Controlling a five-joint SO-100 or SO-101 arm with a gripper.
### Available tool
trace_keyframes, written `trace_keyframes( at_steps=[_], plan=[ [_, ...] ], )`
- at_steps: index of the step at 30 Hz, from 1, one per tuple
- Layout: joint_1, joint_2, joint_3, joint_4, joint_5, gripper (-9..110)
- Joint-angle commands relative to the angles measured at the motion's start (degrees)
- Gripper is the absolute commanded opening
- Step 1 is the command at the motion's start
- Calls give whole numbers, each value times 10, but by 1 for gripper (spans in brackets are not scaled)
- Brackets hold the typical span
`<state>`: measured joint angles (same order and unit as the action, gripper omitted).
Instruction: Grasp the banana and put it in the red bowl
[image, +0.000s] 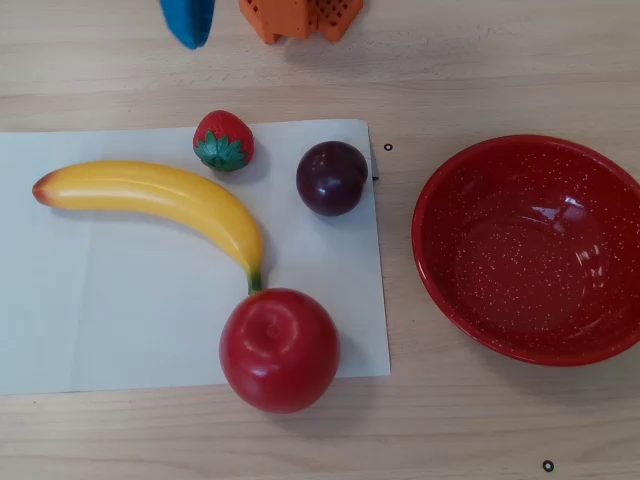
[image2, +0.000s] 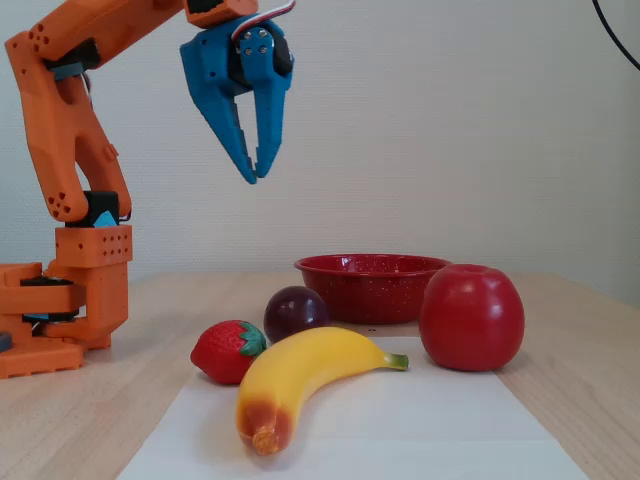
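Observation:
The banana (image: 170, 200) lies on a white paper sheet, its orange-red tip at the left and its green stem touching the apple in the overhead view. From the fixed camera the banana (image2: 300, 375) sits at the front. The red bowl (image: 530, 250) stands empty on the wood at the right; seen from the fixed camera, the red bowl (image2: 370, 285) is behind the fruit. My blue gripper (image2: 256, 177) hangs high above the table, pointing down, tips together, holding nothing. Only the end of the gripper (image: 188, 30) shows at the overhead view's top edge.
A red apple (image: 280, 350) (image2: 471, 317), a dark plum (image: 332, 178) (image2: 296, 312) and a strawberry (image: 223, 140) (image2: 228, 351) lie around the banana on the paper (image: 120, 320). The orange arm base (image2: 70, 310) stands at the table's far side.

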<state>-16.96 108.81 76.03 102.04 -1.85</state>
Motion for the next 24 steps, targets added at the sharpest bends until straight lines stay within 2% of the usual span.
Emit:
trace_keyframes(
  at_steps=[1, 12, 16, 24],
  plan=[
    [-21, 3, -69, 39, 17, 0],
    [-57, -98, -92, 45, 62, 2],
    [-61, -124, -91, 41, 68, 15],
    [-71, -150, -88, 34, 70, 26]
  ],
)
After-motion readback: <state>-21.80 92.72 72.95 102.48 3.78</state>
